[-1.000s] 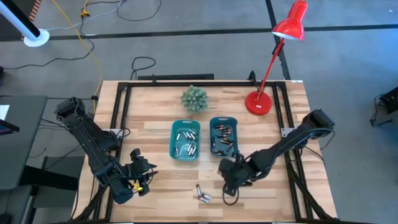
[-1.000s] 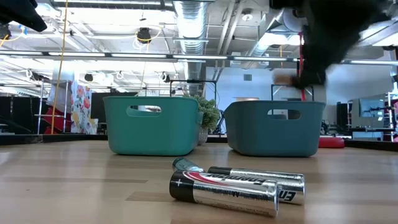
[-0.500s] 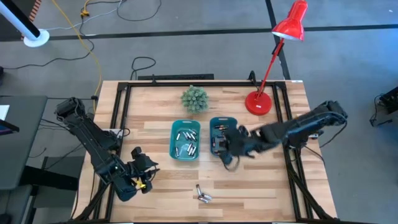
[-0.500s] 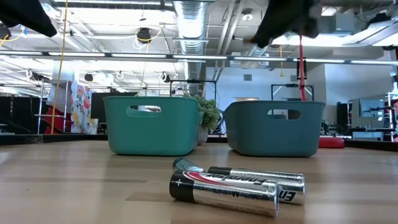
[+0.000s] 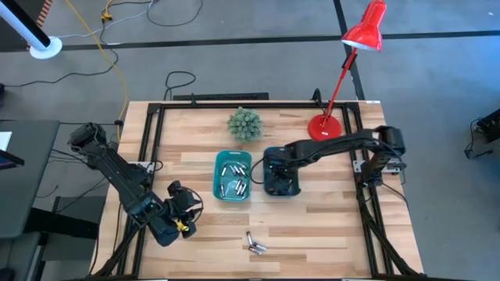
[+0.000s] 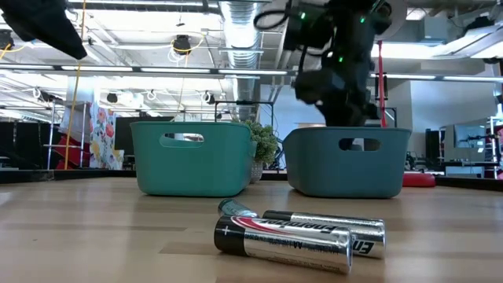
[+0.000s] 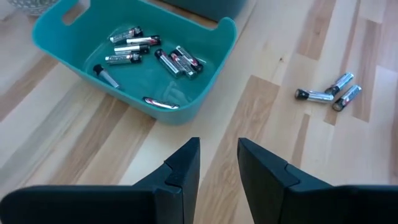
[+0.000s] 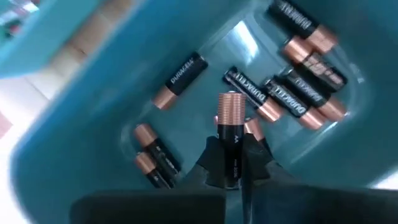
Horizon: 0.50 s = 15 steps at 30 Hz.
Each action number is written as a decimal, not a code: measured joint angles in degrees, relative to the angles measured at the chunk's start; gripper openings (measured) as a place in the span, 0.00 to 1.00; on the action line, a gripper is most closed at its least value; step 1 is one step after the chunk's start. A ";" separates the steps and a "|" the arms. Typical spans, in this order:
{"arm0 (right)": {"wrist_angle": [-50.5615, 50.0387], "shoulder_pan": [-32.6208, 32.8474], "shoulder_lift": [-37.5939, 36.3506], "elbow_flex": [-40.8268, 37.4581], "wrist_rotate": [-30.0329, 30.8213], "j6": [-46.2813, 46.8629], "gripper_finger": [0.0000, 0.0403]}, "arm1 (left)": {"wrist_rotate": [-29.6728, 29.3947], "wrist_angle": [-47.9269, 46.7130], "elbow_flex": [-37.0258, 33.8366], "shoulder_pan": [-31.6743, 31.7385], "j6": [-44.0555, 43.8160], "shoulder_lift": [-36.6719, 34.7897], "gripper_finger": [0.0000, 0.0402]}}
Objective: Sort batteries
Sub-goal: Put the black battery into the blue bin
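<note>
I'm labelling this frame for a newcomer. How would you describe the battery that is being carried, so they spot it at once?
Find the two teal bins; take the right bin, nearer the red lamp. Above it, the right hand grips one copper-topped black battery. Unlike the loose batteries below, it is pinched between the fingers.

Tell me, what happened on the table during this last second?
The right gripper, jaws shut on a battery, swung from beside the loose batteries to over the right bin. The left gripper, left bin, lamp and plant stayed put.
</note>
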 joint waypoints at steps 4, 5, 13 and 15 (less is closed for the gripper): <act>0.18 -0.58 3.08 0.00 -1.49 -1.37 0.09 | 1.61 -0.02 0.00 0.57 2.28 0.00 0.25; -0.04 -0.56 3.68 0.00 -1.51 -1.58 0.11 | 1.92 -0.07 0.00 0.74 2.92 0.00 0.25; -0.77 -0.54 5.48 0.00 -1.51 -1.63 0.25 | 2.12 0.45 0.00 1.93 3.05 0.00 0.25; -0.81 -0.54 5.43 0.00 -1.50 -1.63 0.28 | 2.12 0.49 0.00 2.27 3.08 0.00 0.25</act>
